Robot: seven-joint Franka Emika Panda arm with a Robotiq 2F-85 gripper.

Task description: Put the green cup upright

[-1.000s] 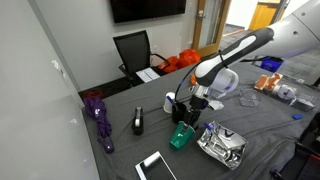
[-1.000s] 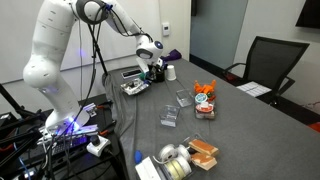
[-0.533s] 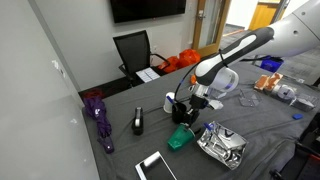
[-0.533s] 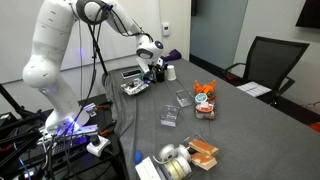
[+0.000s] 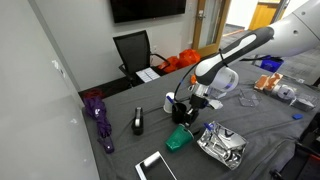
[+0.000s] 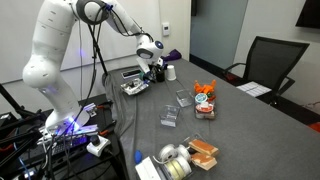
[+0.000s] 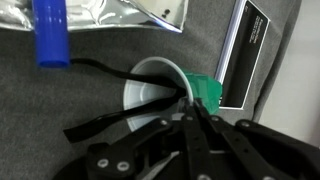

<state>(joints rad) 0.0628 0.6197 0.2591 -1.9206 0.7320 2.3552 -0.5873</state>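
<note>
The green cup (image 5: 177, 139) lies on its side on the dark grey table, between the black cylinder and the foil bag. In the wrist view the green cup (image 7: 207, 90) shows its pale inside and green outer wall. My gripper (image 7: 190, 102) is shut on the cup's rim there, the two black fingers meeting at the edge of the mouth. In an exterior view the gripper (image 5: 183, 124) reaches down onto the cup from above. In the other exterior view the gripper (image 6: 155, 68) hides the cup.
A white mug (image 5: 168, 101) and a black cylinder (image 5: 138, 122) stand just behind the cup. A crumpled foil bag (image 5: 222, 145) lies beside it and a phone (image 5: 155, 166) lies at the table's near edge. A purple umbrella (image 5: 97, 116) rests further along the table.
The jaws have closed onto the cup's rim. The arm has hardly moved and the cup has shifted only slightly.
</note>
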